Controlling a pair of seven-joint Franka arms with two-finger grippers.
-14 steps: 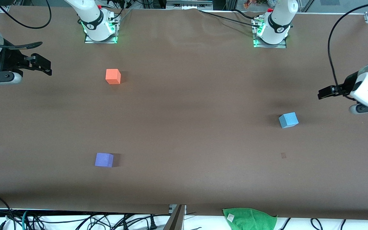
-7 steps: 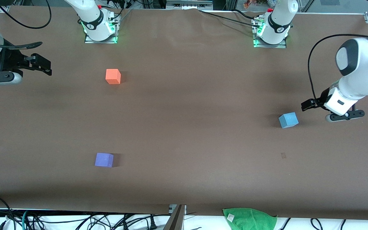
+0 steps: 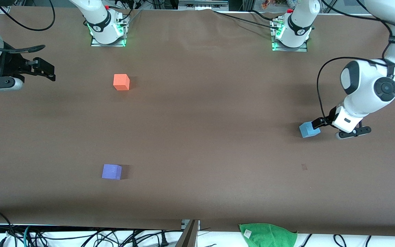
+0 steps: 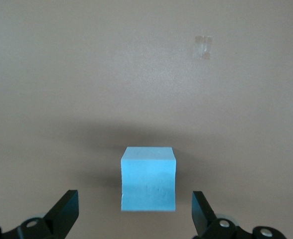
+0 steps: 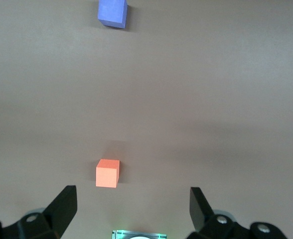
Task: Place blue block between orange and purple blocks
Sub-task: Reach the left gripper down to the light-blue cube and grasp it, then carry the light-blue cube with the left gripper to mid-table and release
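The blue block [image 3: 309,129] sits on the brown table toward the left arm's end. My left gripper [image 3: 318,123] is above it, still coming down. In the left wrist view the left gripper [image 4: 135,211] is open, with the blue block [image 4: 149,179] between its fingertips [image 4: 67,209] and gaps on both sides. The orange block [image 3: 121,82] lies near the right arm's base. The purple block [image 3: 111,171] lies nearer the front camera than it. My right gripper [image 3: 45,70] waits open at the right arm's end. The right wrist view shows the right gripper [image 5: 133,209], the orange block [image 5: 107,173] and the purple block [image 5: 112,12].
A green cloth [image 3: 267,235] lies at the table's near edge. A small pale tape mark [image 3: 304,167] is on the table nearer the camera than the blue block; it also shows in the left wrist view [image 4: 205,46]. The arm bases [image 3: 107,31] [image 3: 290,34] stand along the table's top edge.
My left arm has swung in from the left arm's end of the table and is coming down toward the blue block. The blocks and the right arm have not moved.
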